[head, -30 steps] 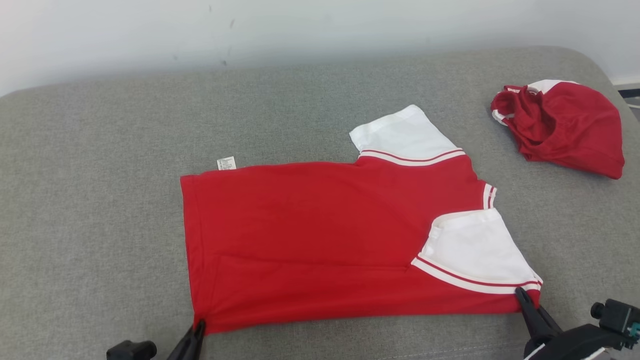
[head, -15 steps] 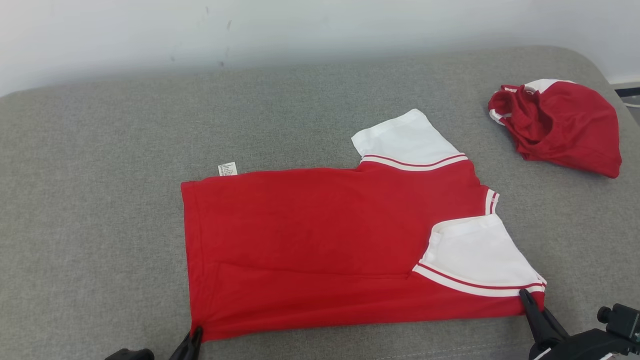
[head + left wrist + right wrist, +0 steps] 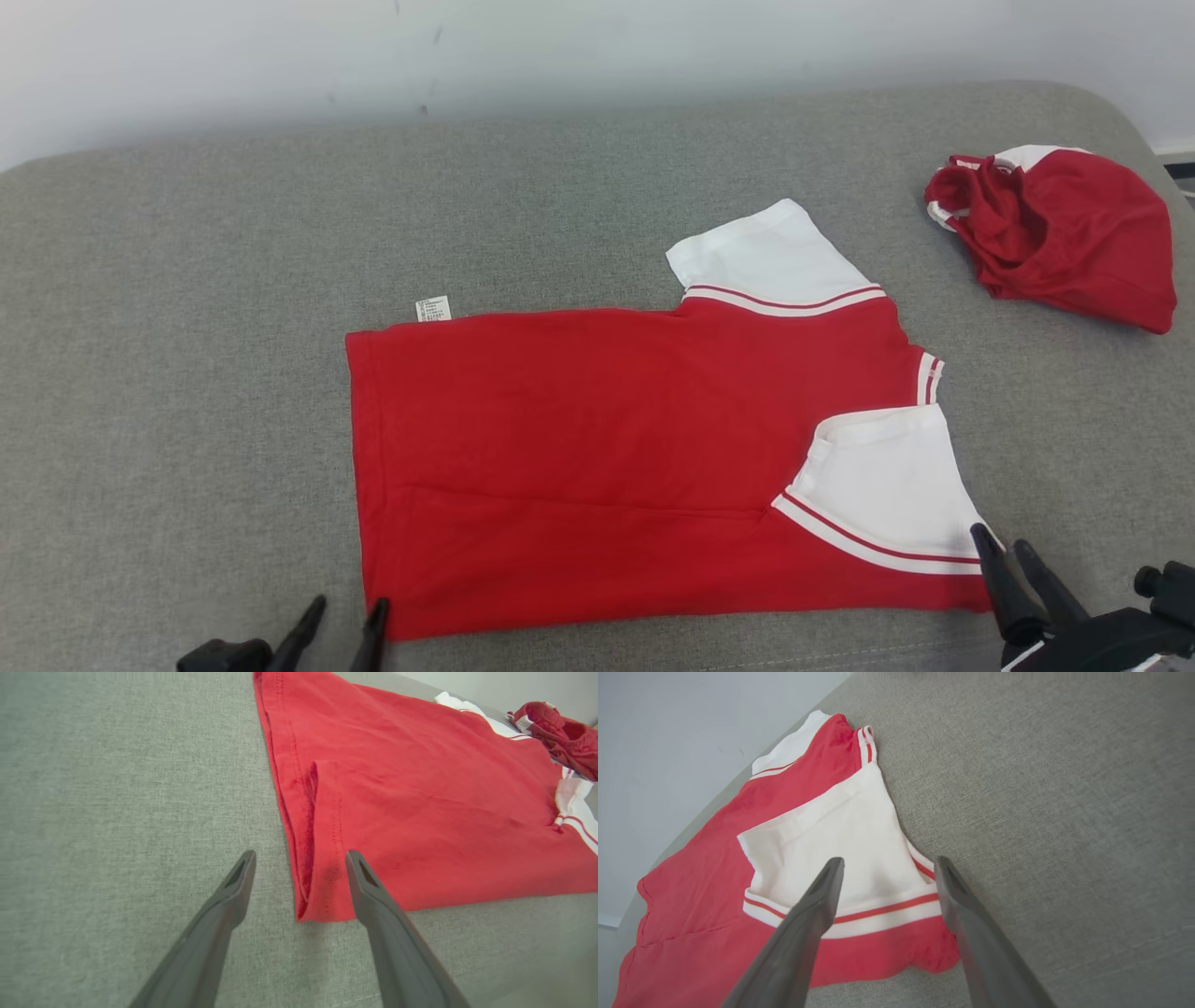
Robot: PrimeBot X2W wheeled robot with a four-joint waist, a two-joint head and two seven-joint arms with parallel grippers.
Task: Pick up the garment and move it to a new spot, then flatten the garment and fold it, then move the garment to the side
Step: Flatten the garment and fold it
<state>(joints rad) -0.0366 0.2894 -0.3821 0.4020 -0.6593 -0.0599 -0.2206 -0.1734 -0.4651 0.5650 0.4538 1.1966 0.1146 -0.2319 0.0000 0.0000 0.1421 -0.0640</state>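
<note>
Spreading across the whole scene, a grey upholstered cushion (image 3: 187,373) is bearing two things and holding nothing inside it. The red garment (image 3: 579,448) is lying flat near the front middle, and a crumpled red and white bundle (image 3: 1055,233) is sitting well apart at the far right. The garment's near long side is looking folded over, with the near white sleeve (image 3: 887,495) resting on the red body and the far white sleeve (image 3: 756,252) sticking out toward the wall. To my eye the folding is under way, with the far side waiting. The right gripper (image 3: 997,538) is hovering at the near sleeve corner, fingers parted and gripping nothing. The left gripper (image 3: 350,602) is doing the same at the hem corner (image 3: 322,905), one finger over red cloth and the other over grey. Doing this well, I think, is meaning both arms pinching matching corners through every layer, lifting level and moving together, so the laid fold isn't dragging open. A small white label (image 3: 432,308) is poking out at the far hem.
</note>
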